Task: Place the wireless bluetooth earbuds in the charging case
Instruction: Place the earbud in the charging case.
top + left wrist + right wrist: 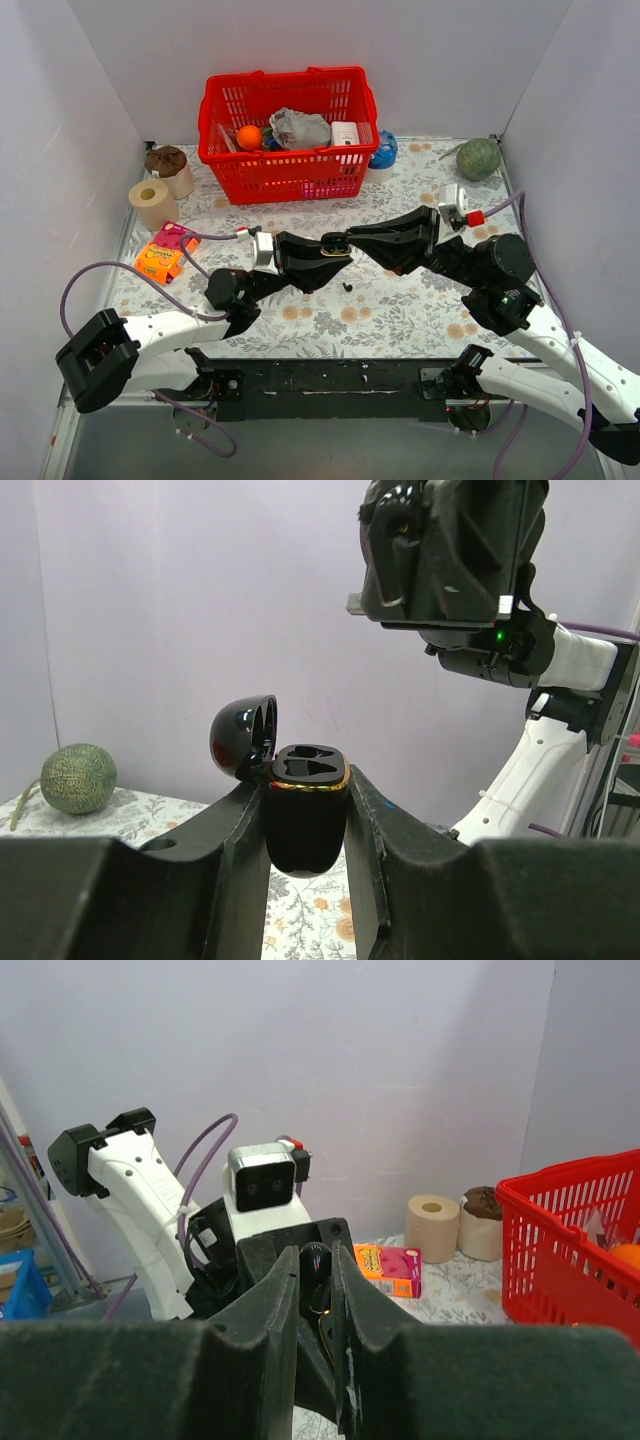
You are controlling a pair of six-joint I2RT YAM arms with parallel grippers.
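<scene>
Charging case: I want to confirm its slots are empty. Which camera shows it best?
The left wrist view: the charging case sits upright in the left gripper, lid open, both slots visibly empty. In the top view it is a small dark shape, hard to read; the right wrist view hides it behind fingers.

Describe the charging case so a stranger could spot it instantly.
Start at the red basket. In front of it, above the floral cloth, the left hand pinches the charging case. It is glossy black and rounded, lid flipped open, gold rim around two empty sockets, unlike the matte fingers beside it.
</scene>
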